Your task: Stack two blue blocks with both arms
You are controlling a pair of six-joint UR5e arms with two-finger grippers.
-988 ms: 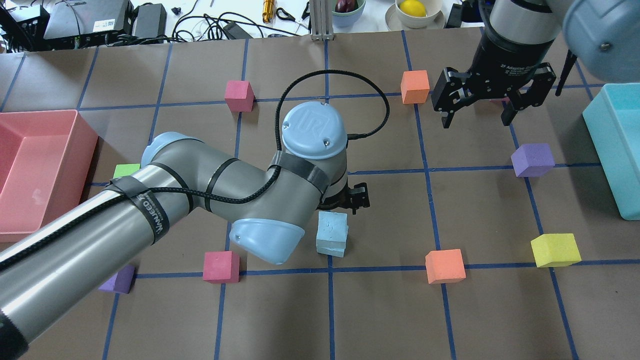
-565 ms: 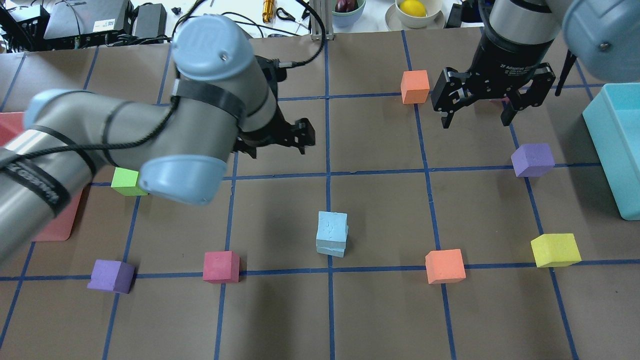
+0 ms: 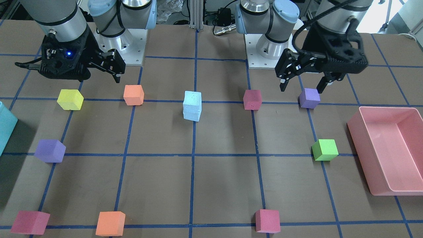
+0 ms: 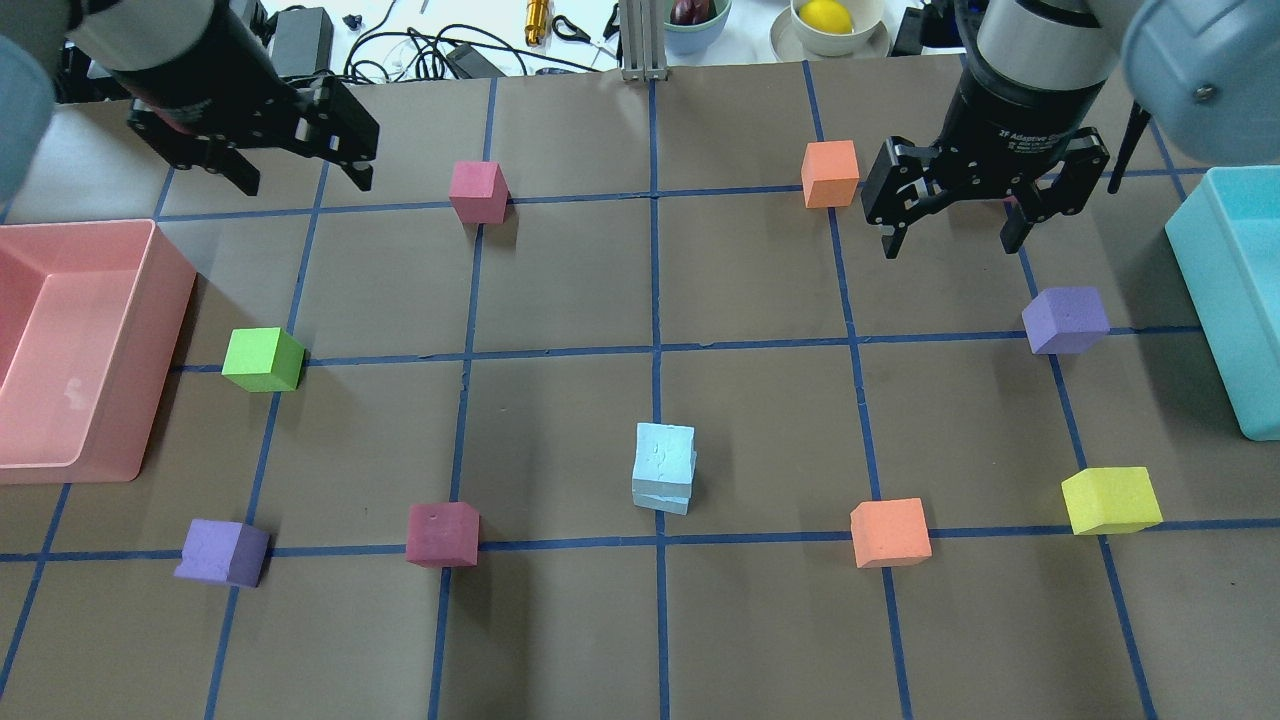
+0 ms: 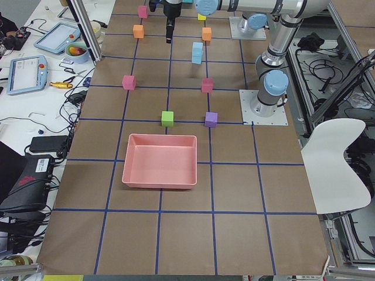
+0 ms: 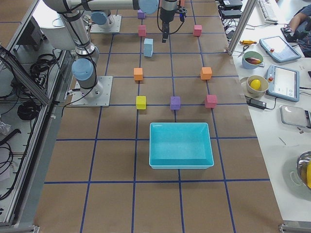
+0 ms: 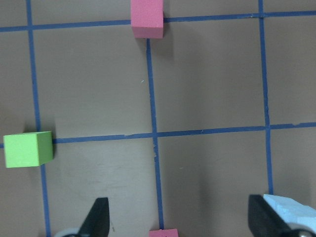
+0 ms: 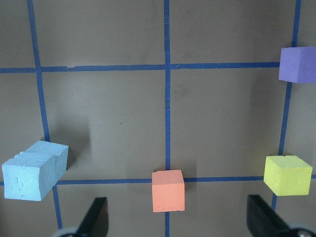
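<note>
Two pale blue blocks (image 4: pixel 663 468) stand stacked near the table's middle, the upper one slightly offset on the lower. The stack also shows in the front view (image 3: pixel 192 105), at the left in the right wrist view (image 8: pixel 34 170) and as a corner at the bottom right of the left wrist view (image 7: pixel 295 210). My left gripper (image 4: pixel 303 183) is open and empty, high over the far left of the table, well away from the stack. My right gripper (image 4: pixel 951 247) is open and empty over the far right.
A pink bin (image 4: pixel 165 330) stands at the left edge and a teal bin (image 4: pixel 1225 330) at the right. Loose cubes lie around: green (image 4: pixel 263 359), purple (image 4: pixel 222 551), magenta (image 4: pixel 442 534), pink (image 4: pixel 478 191), orange (image 4: pixel 889 532), yellow (image 4: pixel 1110 499), purple (image 4: pixel 1065 319).
My left arm has drawn back from beside the stack, up and away to the far left. The blue stack stays standing alone. The right arm has not moved.
</note>
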